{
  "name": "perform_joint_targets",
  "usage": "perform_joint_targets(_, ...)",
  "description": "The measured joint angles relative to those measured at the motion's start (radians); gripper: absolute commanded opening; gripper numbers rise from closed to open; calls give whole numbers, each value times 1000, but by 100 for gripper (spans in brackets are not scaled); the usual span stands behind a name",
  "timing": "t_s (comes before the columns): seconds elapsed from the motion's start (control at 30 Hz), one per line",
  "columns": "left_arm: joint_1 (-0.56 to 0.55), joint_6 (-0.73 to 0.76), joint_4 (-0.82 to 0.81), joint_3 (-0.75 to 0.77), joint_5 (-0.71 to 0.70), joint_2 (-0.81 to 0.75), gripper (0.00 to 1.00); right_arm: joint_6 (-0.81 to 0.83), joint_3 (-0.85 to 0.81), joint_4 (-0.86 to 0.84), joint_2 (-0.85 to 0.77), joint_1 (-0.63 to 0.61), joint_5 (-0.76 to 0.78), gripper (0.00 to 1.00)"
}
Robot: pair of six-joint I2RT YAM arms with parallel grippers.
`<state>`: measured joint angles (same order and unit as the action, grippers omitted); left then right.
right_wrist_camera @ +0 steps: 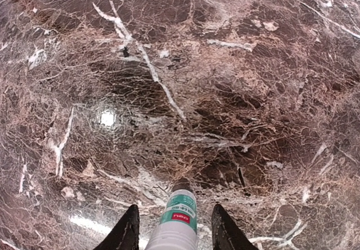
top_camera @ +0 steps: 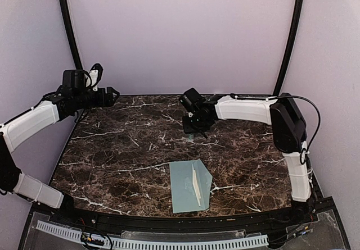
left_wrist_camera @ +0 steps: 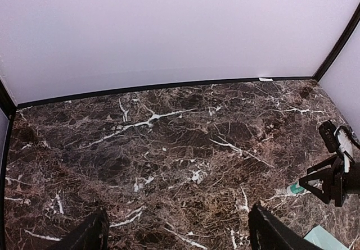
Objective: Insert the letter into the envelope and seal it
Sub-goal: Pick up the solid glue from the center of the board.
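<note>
The pale grey-teal envelope (top_camera: pixel 183 185) lies flat near the table's front edge. Its pointed flap is spread to the right, and a thin white strip (top_camera: pixel 196 183) shows along the fold. The letter is in the envelope. My right gripper (top_camera: pixel 194 131) is low over the table's far middle. In the right wrist view its fingers (right_wrist_camera: pixel 127 232) straddle a white-and-green glue stick (right_wrist_camera: pixel 179 219), with a gap on each side. My left gripper (top_camera: pixel 112 96) hangs open and holds nothing above the far left corner. Its fingertips (left_wrist_camera: pixel 93 236) are spread wide.
The dark marble table (top_camera: pixel 112 149) ends at a black rim (top_camera: pixel 169 215) in front, and pale walls close it in on three sides. In the left wrist view the glue stick (left_wrist_camera: pixel 293 189) sits under the right gripper (left_wrist_camera: pixel 331 181), with a corner of the envelope (left_wrist_camera: pixel 323 239) at bottom right.
</note>
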<state>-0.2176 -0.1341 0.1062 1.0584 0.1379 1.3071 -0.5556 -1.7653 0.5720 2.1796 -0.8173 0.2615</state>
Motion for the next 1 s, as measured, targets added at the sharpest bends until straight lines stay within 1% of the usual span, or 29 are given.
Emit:
perform_joint_targets(0.1, 0, 0, 0, 0, 0, 0, 84, 2, -6, 2, 11, 0, 1, 30)
perform_joint_targets(0.2, 0, 0, 0, 0, 5, 0, 84, 5, -7, 2, 14, 0, 1, 20)
perform_joint_targets(0.27, 0, 0, 0, 0, 13, 0, 78, 7, -8, 2, 14, 0, 0, 16)
perform_joint_targets(0.3, 0, 1, -2, 0, 24, 0, 76, 11, -8, 0, 14, 0, -2, 15)
perform_joint_targets(0.4, 0, 11, -12, -3, 81, 0, 75, 16, -8, 0, 12, 0, -5, 13)
perform_joint_targets(0.47, 0, 19, -36, -16, 146, -3, 74, 24, -7, 2, 8, 0, -15, 11)
perform_joint_targets(0.53, 0, 24, -70, -40, 241, -11, 74, 32, -2, 2, -18, 0, -42, 11)
perform_joint_targets(0.6, -7, 29, -105, -60, 351, -18, 73, 46, 24, -4, -73, 0, -95, 12)
perform_joint_targets(0.7, -44, 39, -145, -70, 515, -16, 72, 69, 68, -17, -184, 0, -227, 13)
perform_joint_targets(0.87, -196, 69, -163, -70, 631, -8, 72, 84, 130, -125, -373, 0, -520, 13)
perform_joint_targets(1.0, -286, 84, -163, -70, 692, 13, 74, 79, 149, -191, -424, -12, -671, 13)
